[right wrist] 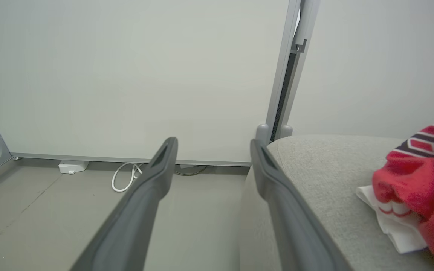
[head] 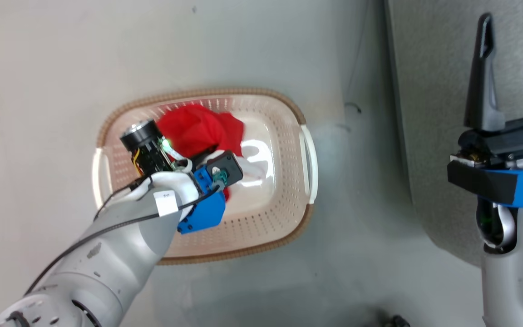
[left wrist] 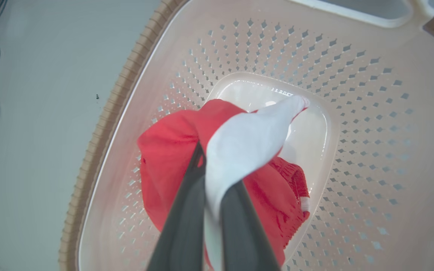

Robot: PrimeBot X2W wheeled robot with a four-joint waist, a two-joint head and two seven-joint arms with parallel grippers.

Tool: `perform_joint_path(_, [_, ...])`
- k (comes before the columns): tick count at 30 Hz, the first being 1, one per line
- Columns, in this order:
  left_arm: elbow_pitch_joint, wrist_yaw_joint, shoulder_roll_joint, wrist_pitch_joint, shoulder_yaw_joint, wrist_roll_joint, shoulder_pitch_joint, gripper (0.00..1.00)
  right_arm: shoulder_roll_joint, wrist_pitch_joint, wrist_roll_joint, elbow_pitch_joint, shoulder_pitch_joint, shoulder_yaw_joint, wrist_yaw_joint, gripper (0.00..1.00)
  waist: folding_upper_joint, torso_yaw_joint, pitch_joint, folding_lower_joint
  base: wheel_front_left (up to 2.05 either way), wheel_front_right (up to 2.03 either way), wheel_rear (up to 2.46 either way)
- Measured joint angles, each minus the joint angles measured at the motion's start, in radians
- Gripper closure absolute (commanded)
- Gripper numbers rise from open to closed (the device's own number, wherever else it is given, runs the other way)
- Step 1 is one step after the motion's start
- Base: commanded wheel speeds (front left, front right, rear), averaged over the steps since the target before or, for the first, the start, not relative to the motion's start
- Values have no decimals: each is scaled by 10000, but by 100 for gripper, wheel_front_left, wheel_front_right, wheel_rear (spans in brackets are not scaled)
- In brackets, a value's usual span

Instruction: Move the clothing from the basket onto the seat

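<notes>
- Firmly, the left gripper point(left wrist: 215, 167) pinches the red-and-white garment point(left wrist: 168, 162) inside the basket point(left wrist: 352, 113).
- Right gripper point(right wrist: 211, 146) gapes empty; jersey point(right wrist: 409, 169) on the sofa point(right wrist: 333, 169) at three o'clock.

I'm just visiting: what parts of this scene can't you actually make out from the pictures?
- Head view: the left arm hides part of the clothing in the basket.
- Left wrist view: white cloth covers the tips of the left gripper, so grip depth is unclear.
- Right wrist view: the jersey on the sofa is cut off by the right edge; its lettering is unreadable.
</notes>
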Motion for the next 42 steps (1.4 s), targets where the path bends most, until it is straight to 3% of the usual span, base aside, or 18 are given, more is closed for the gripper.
perform_joint_path(8, [-244, 0, -144, -472, 226, -872, 623, 100, 2, -2, -59, 395, 470, -96, 0, 0, 0, 195, -1306, 0, 0, 0, 0])
perform_joint_path(19, [-1647, 0, -217, -654, 663, -2056, 1318, 100, 2, -2, -159, 805, 1266, -284, 0, 0, 0, 515, -3115, -1, 0, 0, 0])
perform_joint_path(42, [-5354, 61, 481, -656, 4243, -2479, 3051, 100, 2, -2, -165, 1390, 2887, -512, 0, 0, 0, 1081, -6189, -1, 0, 0, 0])
